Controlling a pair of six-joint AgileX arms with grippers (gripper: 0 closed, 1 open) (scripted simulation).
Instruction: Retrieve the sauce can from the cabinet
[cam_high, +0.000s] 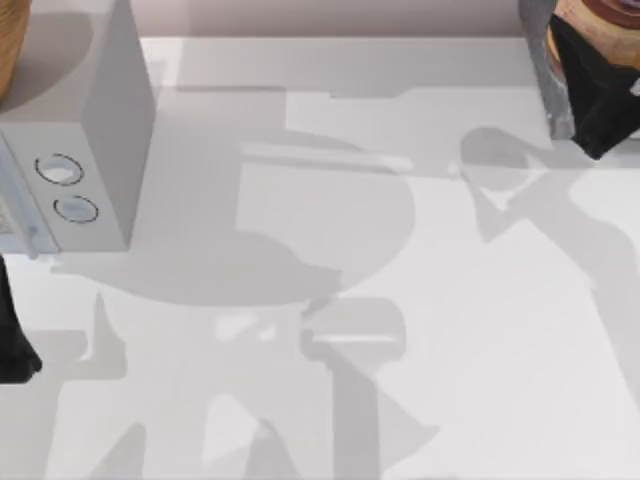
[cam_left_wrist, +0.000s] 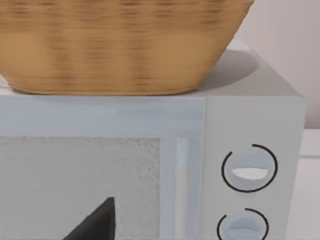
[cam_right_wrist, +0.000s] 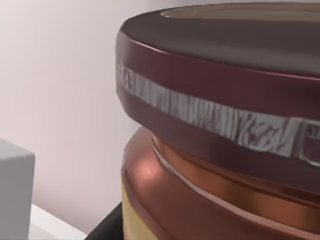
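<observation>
Your right gripper (cam_high: 598, 105) hangs at the far right corner of the surface (cam_high: 420, 330) in the top view, dark jaws around the sauce can (cam_high: 598, 22), whose brown top and tan label peek in at the frame's edge. The right wrist view puts the can (cam_right_wrist: 225, 125) hard against the lens: dark lid, dark red rim band with a silvery strip, coppery neck, yellow label below. A black finger (cam_right_wrist: 107, 225) shows at the can's foot, so the jaws look closed on it, though the contact itself is hidden.

Where the cabinet stands cannot be told from these frames; a speckled grey strip (cam_high: 545, 70) beside the can may be part of it.

Your left gripper (cam_high: 15, 340) sits at the left edge of the surface, just in front of the white box with two round dials (cam_high: 90, 120); the left wrist view looks straight at that box (cam_left_wrist: 250, 120), with a woven basket (cam_left_wrist: 120, 45) on top. Whether its jaws are open or closed cannot be told.

The risks, as a judgement: the can rides at the very edge of the overhead view, so a slip or tilt would be hard for you to catch. If the hold is low on a smooth cylinder, a quick swing could rock it loose. A sideways move could also clip the grey strip next to it.
</observation>
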